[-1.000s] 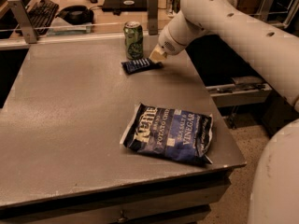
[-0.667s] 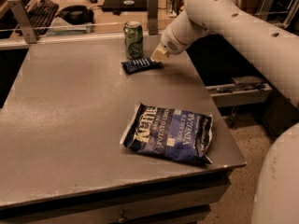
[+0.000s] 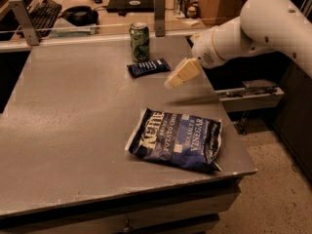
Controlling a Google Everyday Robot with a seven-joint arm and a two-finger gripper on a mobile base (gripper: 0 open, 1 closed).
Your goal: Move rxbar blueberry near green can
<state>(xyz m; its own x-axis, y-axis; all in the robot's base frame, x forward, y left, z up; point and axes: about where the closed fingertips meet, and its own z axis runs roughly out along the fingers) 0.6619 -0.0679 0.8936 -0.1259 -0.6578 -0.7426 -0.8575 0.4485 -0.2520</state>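
Note:
The rxbar blueberry (image 3: 148,67), a small flat navy wrapper with white lettering, lies on the grey table (image 3: 73,111) just in front of the green can (image 3: 140,42), which stands upright near the table's far edge. My gripper (image 3: 171,83) hangs in the air to the right of the bar, a short way off it and raised above the table. It holds nothing. The white arm reaches in from the right.
A large blue Kettle chip bag (image 3: 176,139) lies near the table's front right. Behind the table a rail with posts (image 3: 159,6) fronts a desk with a keyboard (image 3: 41,13), headphones (image 3: 78,14) and pale cans (image 3: 181,1).
My gripper has drawn back from the bar, moving right and up. The bar stays beside the can.

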